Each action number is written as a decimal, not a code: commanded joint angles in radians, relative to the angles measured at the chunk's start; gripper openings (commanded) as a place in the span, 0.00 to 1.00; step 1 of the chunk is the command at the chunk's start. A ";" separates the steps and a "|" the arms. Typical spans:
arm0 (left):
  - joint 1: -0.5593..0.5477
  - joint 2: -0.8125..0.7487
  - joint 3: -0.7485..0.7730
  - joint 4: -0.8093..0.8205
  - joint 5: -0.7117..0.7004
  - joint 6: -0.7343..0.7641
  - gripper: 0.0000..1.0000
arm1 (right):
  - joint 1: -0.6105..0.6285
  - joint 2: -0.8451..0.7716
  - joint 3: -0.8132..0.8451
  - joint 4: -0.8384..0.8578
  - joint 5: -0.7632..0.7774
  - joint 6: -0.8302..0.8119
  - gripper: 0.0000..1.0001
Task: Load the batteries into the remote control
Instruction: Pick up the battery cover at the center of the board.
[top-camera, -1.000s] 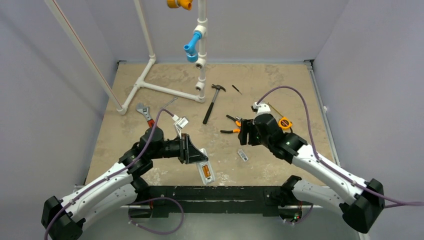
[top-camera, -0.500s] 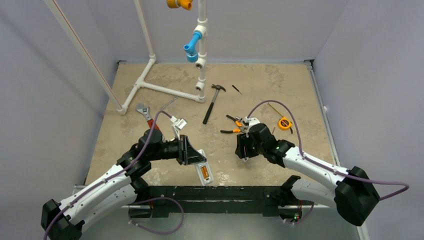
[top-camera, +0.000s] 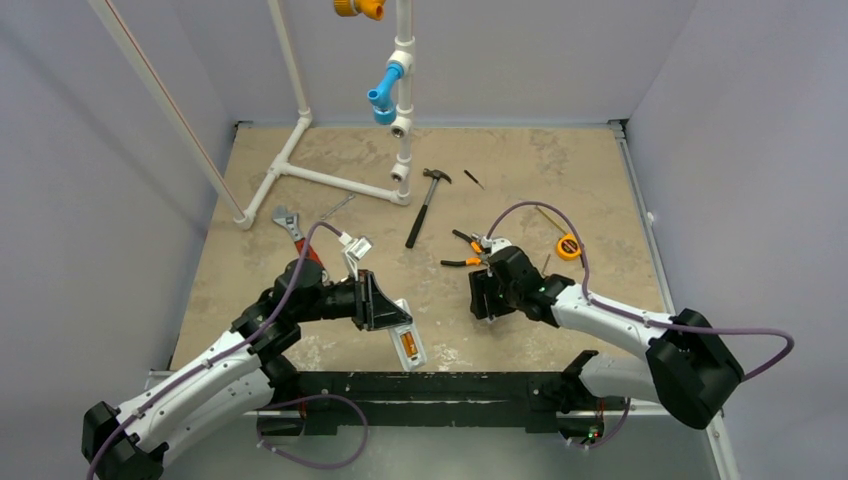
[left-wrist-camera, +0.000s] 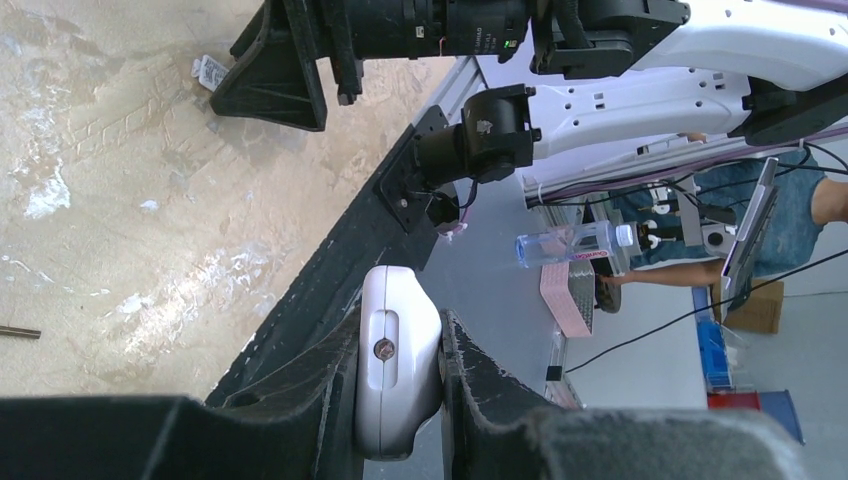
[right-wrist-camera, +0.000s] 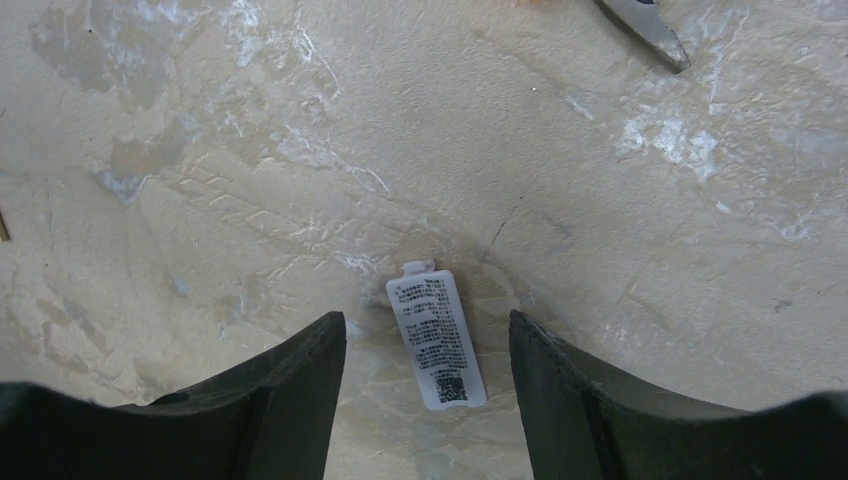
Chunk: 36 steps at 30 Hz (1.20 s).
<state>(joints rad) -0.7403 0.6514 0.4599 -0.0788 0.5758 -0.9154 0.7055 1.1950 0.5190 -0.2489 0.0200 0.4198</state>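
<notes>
On the mottled table (right-wrist-camera: 200, 150) a white tab (right-wrist-camera: 437, 350) is framed, untouched, by the right gripper's (right-wrist-camera: 428, 322) wide fingers, while the remote (left-wrist-camera: 396, 400) is clamped between the left gripper's (left-wrist-camera: 400, 330) fingers.

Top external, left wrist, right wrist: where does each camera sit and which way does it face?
Top external: above and behind the arm bases, looking down on the table; both arms show.
Left wrist: faces along the near edge toward the right arm; left end effector clamps the remote control.
Right wrist: facing straight down; open right end effector straddles a white labelled tab.
Shared: both wrist views show that tab.
</notes>
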 joint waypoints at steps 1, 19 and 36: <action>-0.001 -0.017 -0.003 0.021 0.016 0.006 0.00 | -0.002 0.007 0.019 -0.037 0.056 0.043 0.60; -0.001 0.001 0.025 0.016 0.031 0.015 0.00 | 0.000 -0.161 -0.116 -0.004 -0.065 0.114 0.51; -0.001 -0.015 0.014 0.017 0.037 0.019 0.00 | 0.109 -0.091 -0.138 0.114 -0.172 0.190 0.50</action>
<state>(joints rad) -0.7403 0.6540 0.4599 -0.0952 0.5907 -0.9119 0.7586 1.0775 0.4042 -0.1661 -0.1226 0.5598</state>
